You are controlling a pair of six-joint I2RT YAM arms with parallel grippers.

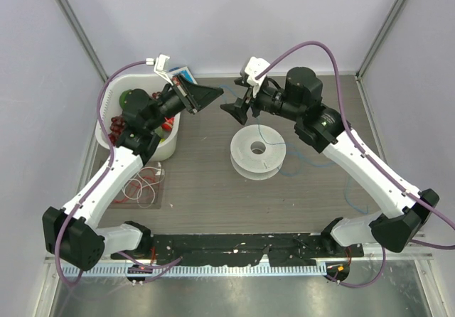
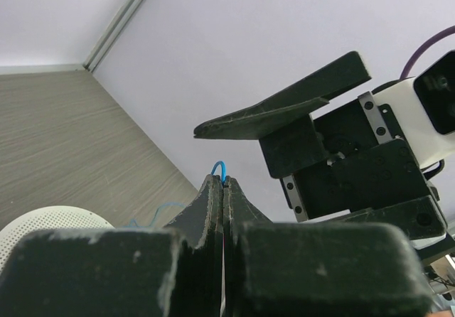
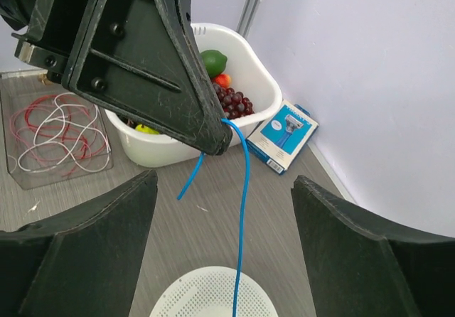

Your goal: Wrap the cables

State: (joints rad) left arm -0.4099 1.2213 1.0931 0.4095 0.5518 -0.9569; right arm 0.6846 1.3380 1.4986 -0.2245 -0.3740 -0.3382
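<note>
My left gripper (image 2: 223,180) is shut on the thin blue cable (image 3: 244,189), held above the table. A short end sticks out past its tip (image 3: 213,143) and the long part hangs down to the white spool (image 1: 257,151). More blue cable trails over the table to the right (image 1: 348,189). My right gripper (image 3: 226,182) faces the left one with its jaws wide open. The hanging blue strand runs between its fingers without touching them. Red and white cables (image 1: 142,187) lie looped in a clear tray at the left.
A white basket (image 1: 106,129) with grapes, a lime and other fruit stands at the back left. Behind it, against the wall, lies a blue box (image 1: 181,73). The two grippers meet tip to tip above the spool.
</note>
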